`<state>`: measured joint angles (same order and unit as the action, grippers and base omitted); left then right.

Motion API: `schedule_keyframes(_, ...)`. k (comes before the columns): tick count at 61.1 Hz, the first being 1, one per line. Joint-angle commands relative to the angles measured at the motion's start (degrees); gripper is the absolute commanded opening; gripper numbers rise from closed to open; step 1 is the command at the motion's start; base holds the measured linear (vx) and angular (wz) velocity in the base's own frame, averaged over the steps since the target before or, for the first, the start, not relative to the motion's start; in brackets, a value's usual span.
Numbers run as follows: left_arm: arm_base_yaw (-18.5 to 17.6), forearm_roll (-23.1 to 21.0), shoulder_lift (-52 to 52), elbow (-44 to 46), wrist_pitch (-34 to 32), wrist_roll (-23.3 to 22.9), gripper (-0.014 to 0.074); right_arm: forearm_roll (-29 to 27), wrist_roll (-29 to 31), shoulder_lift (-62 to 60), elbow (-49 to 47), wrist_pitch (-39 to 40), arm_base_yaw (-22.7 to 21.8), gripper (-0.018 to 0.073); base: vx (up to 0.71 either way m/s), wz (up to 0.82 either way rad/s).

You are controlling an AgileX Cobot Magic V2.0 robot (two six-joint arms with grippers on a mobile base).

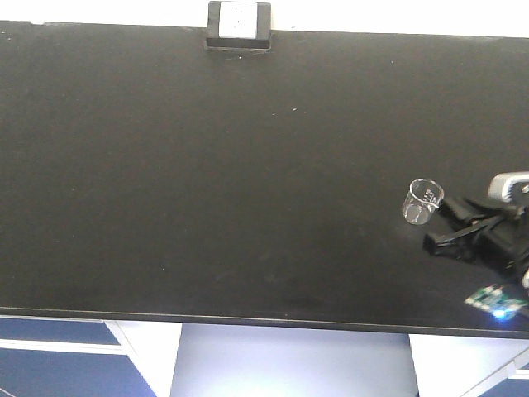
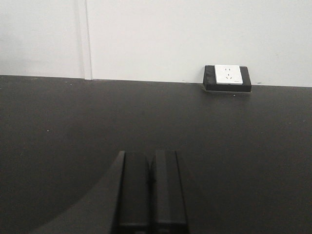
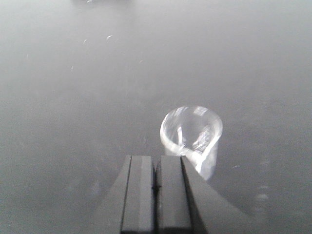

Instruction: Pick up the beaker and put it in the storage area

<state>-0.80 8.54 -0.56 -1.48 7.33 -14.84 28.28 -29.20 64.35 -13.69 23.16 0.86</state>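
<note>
The beaker [image 1: 422, 201], small and of clear glass, stands upright on the storage area [image 1: 207, 165], a wide matte black benchtop, at its right side. My right gripper [image 1: 430, 243] reaches in from the right edge, with its tips just in front of the beaker. In the right wrist view the beaker [image 3: 191, 131] sits just beyond and to the right of the right gripper [image 3: 157, 157], which is shut and holds nothing. My left gripper [image 2: 151, 153] is shut and empty over bare black benchtop [image 2: 73, 122]; it does not show in the front view.
A dark-framed white socket box [image 1: 238, 26] sits at the bench's rear edge against a white wall, and the left wrist view shows the socket box [image 2: 227, 78] too. The front edge [image 1: 248, 319] runs above blue cabinets. A small green board with a blue light [image 1: 494, 302] is on my right arm.
</note>
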Motion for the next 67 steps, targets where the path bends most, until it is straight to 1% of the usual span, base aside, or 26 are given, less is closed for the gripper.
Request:
schedule_keyframes(1, -0.4, -0.3, -1.0, -1.3, -4.6, -0.3, -0.0008, 7.1, -5.6, -7.5, -2.8, -2.9, -0.1, -0.0008, 0.00, 0.00)
schedule_keyframes(7, -0.4, -0.3, -1.0, -1.3, -4.6, -0.3, -0.0008, 11.1, -6.4, -14.0, -2.8, -2.9, -0.1, -0.0008, 0.00, 0.00)
schedule_keyframes(11, -0.4, -0.3, -1.0, -1.3, -4.6, -0.3, -0.0008, 12.0, -6.3, -17.6, -2.8, -2.9, -0.1, -0.0008, 0.00, 0.00)
schedule_keyframes(24, -0.4, -0.3, -1.0, -1.3, -4.6, -0.3, -0.0008, 12.2, -6.3, -26.9, -2.8, -2.9, -0.1, -0.0008, 0.00, 0.00)
schedule_keyframes(32, -0.4, -0.3, -1.0, -1.3, -4.6, -0.3, -0.0008, 12.2, -6.3, -29.4, -2.8, -2.9, -0.1, -0.0008, 0.00, 0.00)
schedule_keyframes(45, -0.4, -0.3, -1.0, -1.3, -4.6, -0.3, -0.0008, 12.2, -6.3, -29.7, -2.8, -2.9, 0.0, -0.0008, 0.00, 0.00)
schedule_keyframes(55, -0.4, -0.3, -1.0, -1.3, -4.6, -0.3, -0.0008, 12.3, -5.8, -29.0, -2.7, -4.6, 4.2, -0.0008, 0.00, 0.00)
schedule_keyframes(61, -0.4, -0.3, -1.0, -1.3, -4.6, -0.3, -0.0008, 10.6, -5.5, -29.5, -2.7, -4.5, 5.3, -0.0008, 0.00, 0.00)
schedule_keyframes(65, -0.4, -0.3, -1.0, -1.3, -4.6, -0.3, -0.0008, 7.2, -2.9, -30.2, -2.7, -5.1, 5.3, -0.0008, 0.00, 0.00)
schedule_keyframes(67, -0.4, -0.3, -1.0, -1.3, -4.6, -0.3, -0.0008, 4.2, -0.3, -30.9, -2.7, -6.1, 5.4, -0.0008, 0.00, 0.00)
